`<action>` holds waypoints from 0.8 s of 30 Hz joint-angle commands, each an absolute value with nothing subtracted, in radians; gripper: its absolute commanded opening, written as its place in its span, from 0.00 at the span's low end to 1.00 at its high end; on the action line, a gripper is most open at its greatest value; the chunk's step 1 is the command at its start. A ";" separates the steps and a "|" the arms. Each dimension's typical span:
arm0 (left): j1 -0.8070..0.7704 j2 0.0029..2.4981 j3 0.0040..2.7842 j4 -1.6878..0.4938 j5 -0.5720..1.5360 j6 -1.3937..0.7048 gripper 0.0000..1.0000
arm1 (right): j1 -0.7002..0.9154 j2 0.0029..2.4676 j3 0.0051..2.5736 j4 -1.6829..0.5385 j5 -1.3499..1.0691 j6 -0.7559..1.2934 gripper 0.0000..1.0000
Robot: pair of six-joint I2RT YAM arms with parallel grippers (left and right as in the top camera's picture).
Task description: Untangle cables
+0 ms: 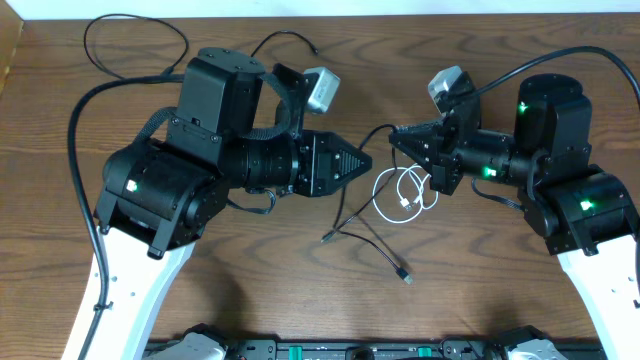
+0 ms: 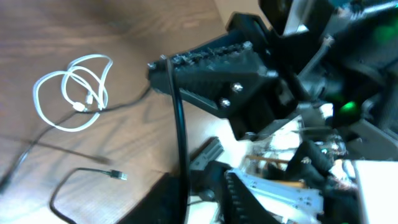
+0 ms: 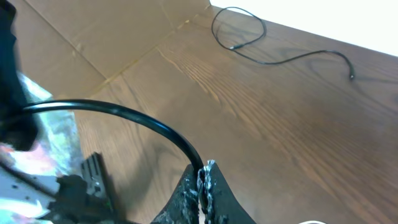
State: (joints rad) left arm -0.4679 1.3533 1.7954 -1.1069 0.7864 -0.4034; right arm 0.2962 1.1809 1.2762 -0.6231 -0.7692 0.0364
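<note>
Right gripper [image 3: 202, 179]: fingers pinching together on the thin black cable [image 3: 124, 112], which is arcing across to the left gripper [image 1: 366, 160], itself opening around it.

Cables, three: the black cable is trailing down through the coiled white cable [image 1: 404, 196] between the arms. A second black cable [image 3: 273, 62] is lying well apart on the tabletop [image 1: 250, 270].

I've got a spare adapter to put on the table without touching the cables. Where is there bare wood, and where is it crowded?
Bare wood lies at the front, between the left arm and the near black cable, and again between its plug and the right arm. Mid-table is crowded around the white cable.
</note>
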 commanded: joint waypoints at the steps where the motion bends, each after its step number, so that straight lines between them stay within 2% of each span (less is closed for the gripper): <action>1: -0.470 1.352 1.804 -1.106 0.713 -0.402 0.33 | 0.303 1.183 1.288 -0.620 -0.797 0.101 0.01; 4: -0.470 1.352 1.804 -1.106 0.662 -0.402 0.43 | 0.303 1.183 1.288 -0.620 -0.797 0.100 0.01; 15: -0.470 1.352 1.804 -1.102 0.543 -0.295 0.63 | 0.303 1.183 1.288 -0.617 -0.842 0.100 0.01; 24: -0.470 1.353 1.804 -1.056 0.380 -0.255 0.71 | 0.303 1.183 1.288 -0.617 -0.894 0.088 0.01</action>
State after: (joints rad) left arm -0.4679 1.3533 1.7958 -1.0725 0.4545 -0.2893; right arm 0.2962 1.1809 1.2762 -0.6205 -0.8471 0.0879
